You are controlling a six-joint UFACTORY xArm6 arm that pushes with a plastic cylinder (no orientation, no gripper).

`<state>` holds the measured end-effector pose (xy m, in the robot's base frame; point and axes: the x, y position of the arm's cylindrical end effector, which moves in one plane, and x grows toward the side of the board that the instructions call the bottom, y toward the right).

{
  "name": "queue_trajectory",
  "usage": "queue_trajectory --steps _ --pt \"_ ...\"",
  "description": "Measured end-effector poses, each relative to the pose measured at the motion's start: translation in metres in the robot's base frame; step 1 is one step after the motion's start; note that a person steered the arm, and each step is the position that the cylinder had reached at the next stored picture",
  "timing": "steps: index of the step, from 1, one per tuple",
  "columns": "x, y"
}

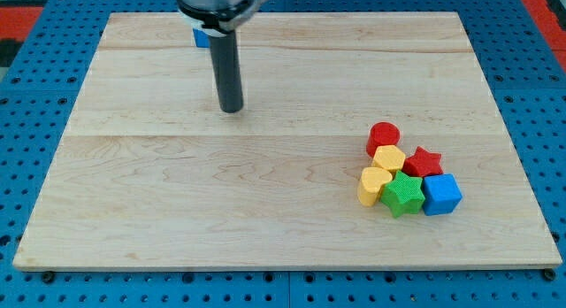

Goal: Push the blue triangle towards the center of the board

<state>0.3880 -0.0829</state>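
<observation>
A blue block (202, 37), likely the blue triangle, shows only as a small patch behind the rod near the view's top left; its shape is mostly hidden. My tip (231, 108) rests on the wooden board (177, 202), below and slightly right of that blue block, with a gap between them.
A tight cluster sits at the view's lower right: a red cylinder (383, 136), a yellow hexagonal block (389, 157), a red star (425, 161), a yellow heart (373, 185), a green star (404, 193) and a blue cube (441, 193). A blue pegboard surrounds the board.
</observation>
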Motion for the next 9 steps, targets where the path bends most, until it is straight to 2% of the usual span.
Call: queue_trajectory --steps 1,4,5,7,8,9 --pt "-0.012 -0.021" --pt "-0.014 -0.035" --pt "-0.03 -0.057" --pt "-0.112 -0.088" --pt "-0.131 -0.146" --pt "-0.18 -0.15"
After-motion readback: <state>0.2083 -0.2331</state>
